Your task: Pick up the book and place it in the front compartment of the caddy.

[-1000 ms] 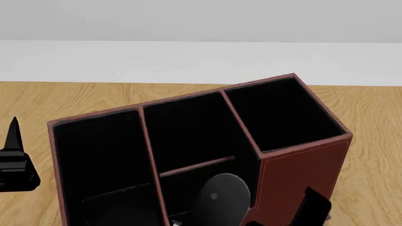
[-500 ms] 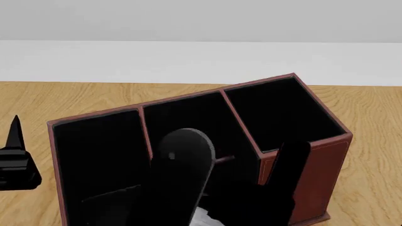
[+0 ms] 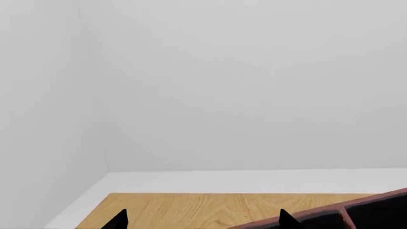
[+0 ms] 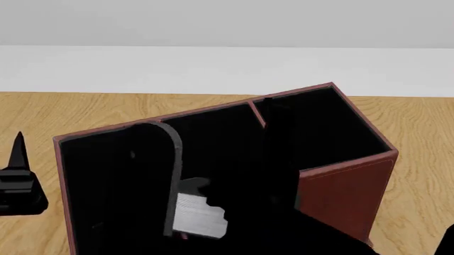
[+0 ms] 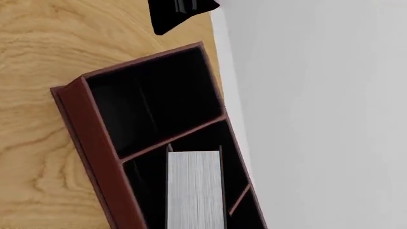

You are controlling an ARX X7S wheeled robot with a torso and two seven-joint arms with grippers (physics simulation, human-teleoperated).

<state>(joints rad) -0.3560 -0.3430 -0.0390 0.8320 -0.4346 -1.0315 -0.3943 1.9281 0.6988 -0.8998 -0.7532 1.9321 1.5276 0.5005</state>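
**A:** Any writing on anything? A brand, a label?

**B:** None I can read. The caddy is plain reddish-brown outside, black inside, with thin dividers. The book shows white page edges between thin black covers, nothing printed.

**A:** Start from the left, then.

**B:** The left gripper sits low over the wooden table, just beside the caddy's left wall. In its wrist view the two black fingertips stand well apart with nothing between them, so it's spread wide and idle.

**A:** And the middle?

**B:** That's what has changed. Half a second ago the right arm was low at the caddy's front; now it has risen over the centre, and its dark bulk covers the middle cells and front wall. The right gripper has the book clamped; a pale patch of page edges shows beside a rounded finger.

**A:** Where exactly is the book?

**B:** Over the caddy's middle, in the wrist view across a divider. Whether it's down inside a cell or above the rim, I can't tell.

**A:** The right end?

**B:** The tall right-hand cell is open and dark.
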